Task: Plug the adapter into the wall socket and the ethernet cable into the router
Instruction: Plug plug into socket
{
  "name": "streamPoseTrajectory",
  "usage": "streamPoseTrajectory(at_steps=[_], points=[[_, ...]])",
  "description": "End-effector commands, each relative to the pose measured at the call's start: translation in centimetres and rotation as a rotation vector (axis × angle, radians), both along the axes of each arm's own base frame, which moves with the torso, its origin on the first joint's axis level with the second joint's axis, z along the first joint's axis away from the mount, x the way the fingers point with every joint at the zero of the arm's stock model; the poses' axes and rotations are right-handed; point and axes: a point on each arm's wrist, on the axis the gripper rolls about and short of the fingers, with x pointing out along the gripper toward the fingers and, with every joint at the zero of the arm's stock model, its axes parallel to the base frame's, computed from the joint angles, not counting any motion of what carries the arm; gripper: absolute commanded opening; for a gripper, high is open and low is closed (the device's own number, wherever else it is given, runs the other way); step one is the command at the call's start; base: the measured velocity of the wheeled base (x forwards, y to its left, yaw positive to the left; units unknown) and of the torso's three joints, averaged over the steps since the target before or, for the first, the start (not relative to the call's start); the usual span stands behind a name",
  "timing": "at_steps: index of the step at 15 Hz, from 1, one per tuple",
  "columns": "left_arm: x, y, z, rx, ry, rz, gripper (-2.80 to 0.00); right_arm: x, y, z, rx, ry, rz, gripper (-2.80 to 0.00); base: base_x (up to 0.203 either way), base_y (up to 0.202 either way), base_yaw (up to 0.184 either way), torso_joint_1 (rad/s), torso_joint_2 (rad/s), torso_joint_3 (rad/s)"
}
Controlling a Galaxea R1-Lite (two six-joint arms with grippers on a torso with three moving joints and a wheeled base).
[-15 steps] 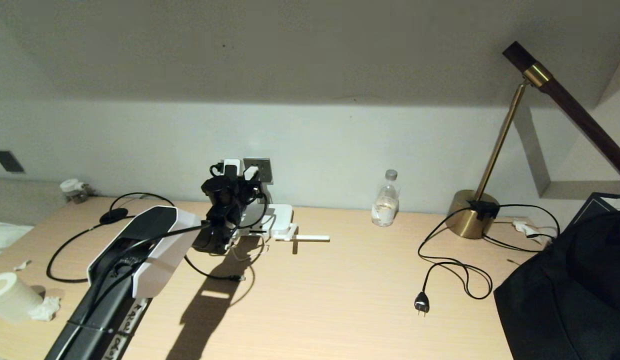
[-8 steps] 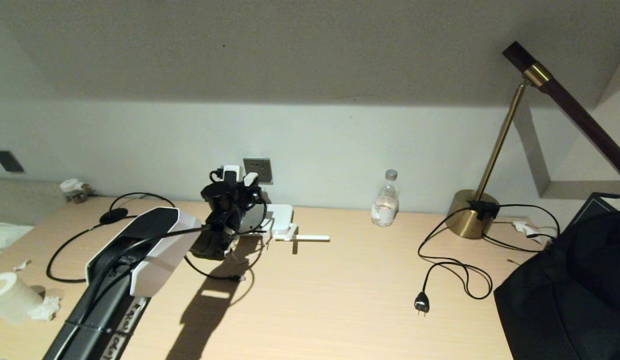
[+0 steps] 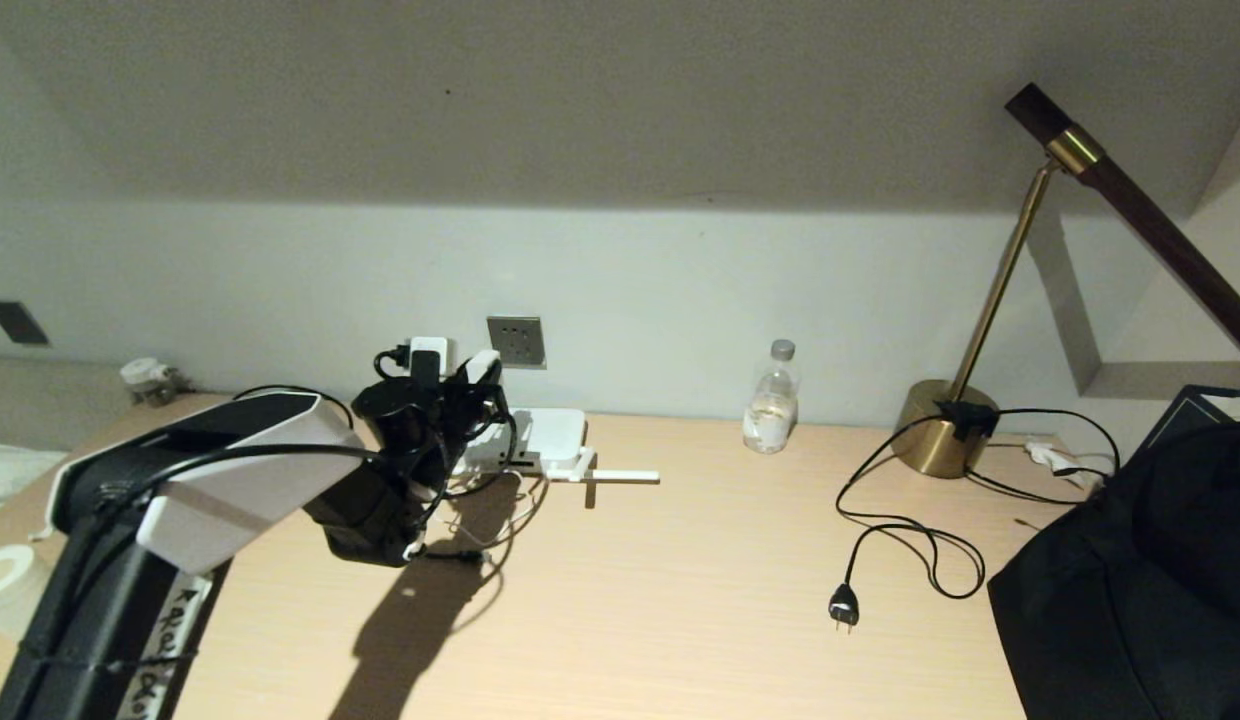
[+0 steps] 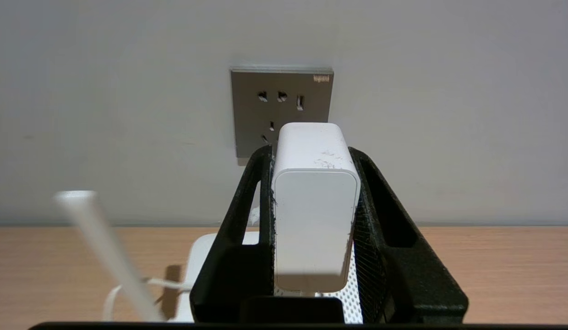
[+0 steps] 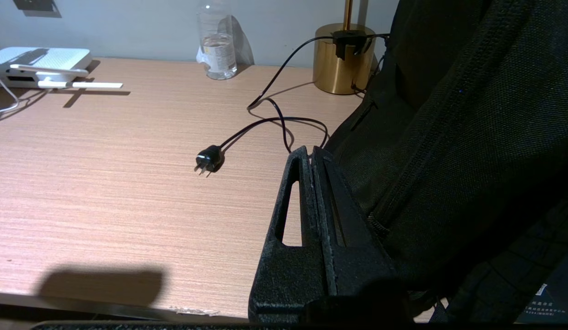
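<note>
The left gripper [image 4: 314,151] grasps the adapter [image 4: 315,206] short of the wall socket [image 4: 280,110], apparently unplugged; the right gripper [image 5: 310,153] rests clenched; router [image 3: 545,437] cabling remains.

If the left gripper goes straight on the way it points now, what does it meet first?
Probably the wall socket: the left gripper holds the adapter aimed at its lower part, slightly right of centre. The gap between them is hard to judge.

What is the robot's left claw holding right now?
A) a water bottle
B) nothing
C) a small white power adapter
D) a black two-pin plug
C: in the left wrist view the left claw grips the white adapter, short of the wall socket.
</note>
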Motion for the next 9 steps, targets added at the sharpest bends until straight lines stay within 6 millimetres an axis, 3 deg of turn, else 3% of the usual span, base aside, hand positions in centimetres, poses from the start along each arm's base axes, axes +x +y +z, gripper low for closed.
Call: streamPoseTrajectory(at_steps=[1,5,9], points=[[-2.5,0.3,3.3,-0.006,-0.029,-0.006,-2.80,0.0,0.0,0.0,0.000,0.001,0.000,-2.80,0.000,0.000,0.000,0.000,0.00,0.000],[-7.9,0.9,5.5,0.016,0.034,-0.024,-2.80,0.0,0.0,0.0,0.000,0.000,0.000,-2.80,0.000,0.000,0.000,0.000,0.00,0.000],[-12.1,1.7,6.7,0.048,0.070,-0.024,-2.80,0.0,0.0,0.0,0.000,-0.002,0.000,-2.80,0.000,0.000,0.000,0.136,-0.31,-0.163]])
